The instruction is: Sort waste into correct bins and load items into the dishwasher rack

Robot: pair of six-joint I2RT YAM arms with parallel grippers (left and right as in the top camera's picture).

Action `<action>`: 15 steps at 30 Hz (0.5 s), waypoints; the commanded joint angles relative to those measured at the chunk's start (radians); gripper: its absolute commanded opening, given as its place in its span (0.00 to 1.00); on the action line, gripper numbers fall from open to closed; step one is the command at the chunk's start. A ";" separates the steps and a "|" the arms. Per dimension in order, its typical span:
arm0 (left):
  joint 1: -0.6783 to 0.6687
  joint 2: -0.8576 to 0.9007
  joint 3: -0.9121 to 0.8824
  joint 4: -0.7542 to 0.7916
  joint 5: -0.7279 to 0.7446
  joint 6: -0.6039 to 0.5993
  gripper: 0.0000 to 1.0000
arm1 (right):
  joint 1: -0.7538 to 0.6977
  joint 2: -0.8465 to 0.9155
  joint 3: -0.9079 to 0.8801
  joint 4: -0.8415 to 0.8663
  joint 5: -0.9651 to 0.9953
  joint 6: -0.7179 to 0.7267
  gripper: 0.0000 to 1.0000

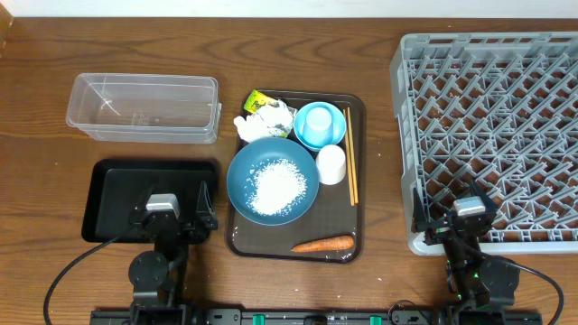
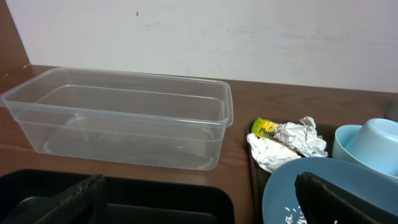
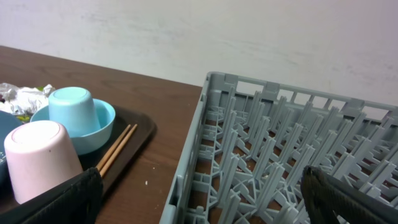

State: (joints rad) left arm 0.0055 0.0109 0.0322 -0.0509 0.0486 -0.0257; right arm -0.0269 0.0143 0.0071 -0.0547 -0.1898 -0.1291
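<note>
A brown wooden table [image 1: 361, 54] with visible grain carries four things directly on its top. At the far left sits a clear plastic rectangular tub [image 1: 144, 108], its long side running left to right. Nearer, also on the left, lies a shallow black rectangular tray [image 1: 113, 194], apart from the tub. In the middle rests a dark brown serving tray [image 1: 332, 209] with rounded corners, its long side running near to far. On the right stands a large square grey plastic rack [image 1: 488, 117] of upright pegs, with a strip of bare wood between it and the serving tray.
</note>
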 commanded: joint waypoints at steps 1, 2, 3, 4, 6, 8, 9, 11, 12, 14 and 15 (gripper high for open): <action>0.005 -0.007 -0.028 -0.015 -0.011 -0.001 0.98 | -0.012 -0.009 -0.001 -0.005 0.009 -0.010 0.99; 0.005 -0.007 -0.028 -0.015 -0.011 -0.001 0.98 | -0.012 -0.009 -0.001 -0.005 0.009 -0.010 0.99; 0.005 -0.007 -0.028 -0.015 -0.011 -0.001 0.98 | -0.012 -0.009 -0.001 -0.005 0.009 -0.010 0.99; 0.005 -0.007 -0.028 -0.015 -0.011 -0.001 0.98 | -0.012 -0.009 -0.001 -0.005 0.009 -0.010 0.99; 0.005 -0.007 -0.028 -0.015 -0.011 -0.001 0.98 | -0.012 -0.009 -0.001 -0.005 0.009 -0.010 0.99; 0.005 -0.007 -0.028 -0.015 -0.011 -0.001 0.98 | -0.012 -0.009 -0.001 -0.005 0.009 -0.010 0.99; 0.005 -0.007 -0.028 -0.014 -0.011 -0.002 0.98 | -0.012 -0.009 -0.001 -0.005 0.009 -0.010 0.99; 0.005 -0.007 -0.028 -0.014 -0.010 -0.002 0.98 | -0.012 -0.009 -0.001 -0.005 0.009 -0.010 0.99; 0.004 -0.007 -0.028 -0.014 0.005 -0.005 0.98 | -0.012 -0.009 -0.001 -0.005 0.009 -0.010 0.99; 0.004 -0.007 -0.027 -0.008 0.102 -0.085 0.98 | -0.012 -0.009 -0.001 -0.005 0.009 -0.010 0.99; 0.004 -0.007 -0.027 -0.003 0.157 -0.150 0.98 | -0.012 -0.009 -0.001 -0.005 0.009 -0.010 0.99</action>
State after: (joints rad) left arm 0.0055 0.0109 0.0319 -0.0471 0.0818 -0.0574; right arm -0.0269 0.0143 0.0071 -0.0544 -0.1898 -0.1291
